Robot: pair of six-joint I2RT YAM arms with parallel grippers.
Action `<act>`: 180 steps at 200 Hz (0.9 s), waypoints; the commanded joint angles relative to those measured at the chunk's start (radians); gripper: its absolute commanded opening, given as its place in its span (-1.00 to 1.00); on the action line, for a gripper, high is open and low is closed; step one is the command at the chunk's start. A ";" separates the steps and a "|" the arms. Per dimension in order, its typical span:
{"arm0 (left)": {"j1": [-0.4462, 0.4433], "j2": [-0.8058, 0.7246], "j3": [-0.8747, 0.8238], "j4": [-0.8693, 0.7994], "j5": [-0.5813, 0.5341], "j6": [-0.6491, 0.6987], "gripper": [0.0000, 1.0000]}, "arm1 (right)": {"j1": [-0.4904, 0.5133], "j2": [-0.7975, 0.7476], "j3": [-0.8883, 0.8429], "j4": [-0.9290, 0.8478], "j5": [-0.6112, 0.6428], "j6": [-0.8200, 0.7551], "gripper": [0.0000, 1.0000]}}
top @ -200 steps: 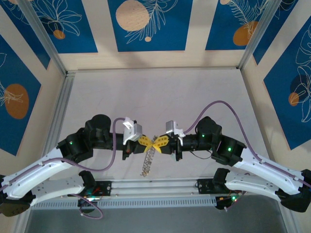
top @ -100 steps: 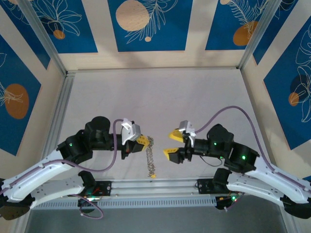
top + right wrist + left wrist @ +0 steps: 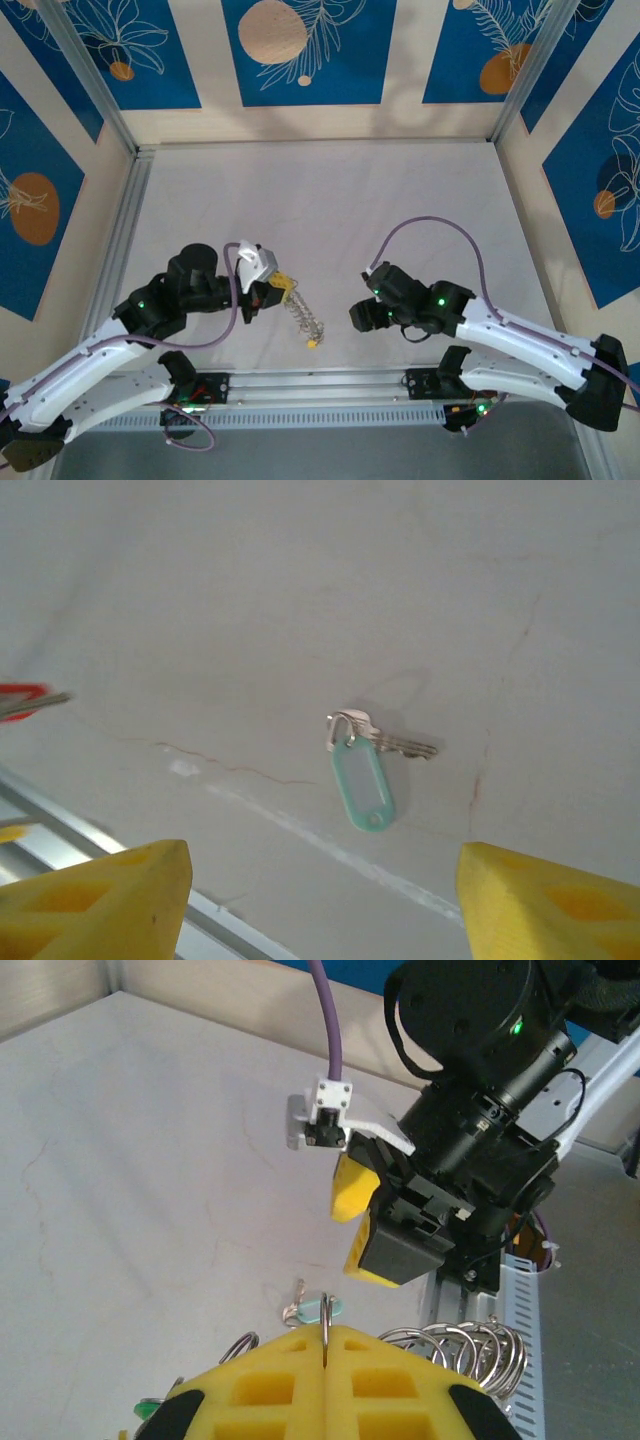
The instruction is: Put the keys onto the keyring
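My left gripper is shut, its yellow pads pinching the thin wire of the keyring. From the keyring a string of metal rings and keys hangs down above the table, ending in a yellow-headed key. More silver loops bunch beside the pads. A single silver key with a pale mint tag lies flat on the table. My right gripper hovers open above that key, nothing between its yellow fingers.
An aluminium rail runs along the near table edge just below both grippers. A red key head pokes in at the left of the right wrist view. The pale tabletop stretches away behind the arms.
My right gripper has let go of the key bunch, opened and drawn back to the right and down. The left gripper shifted slightly left, still holding the keyring, whose chain now hangs slanting above the table.
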 commanded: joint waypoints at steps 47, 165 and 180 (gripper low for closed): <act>0.020 -0.127 -0.084 0.053 -0.059 -0.116 -1.00 | -0.049 -0.018 -0.166 0.196 -0.070 0.056 0.38; 0.028 -0.117 -0.074 0.020 -0.111 -0.107 -1.00 | -0.033 0.119 -0.152 0.248 -0.039 -0.013 0.35; 0.031 -0.102 -0.064 0.010 -0.113 -0.100 -1.00 | -0.033 0.132 -0.150 0.261 -0.040 -0.019 0.34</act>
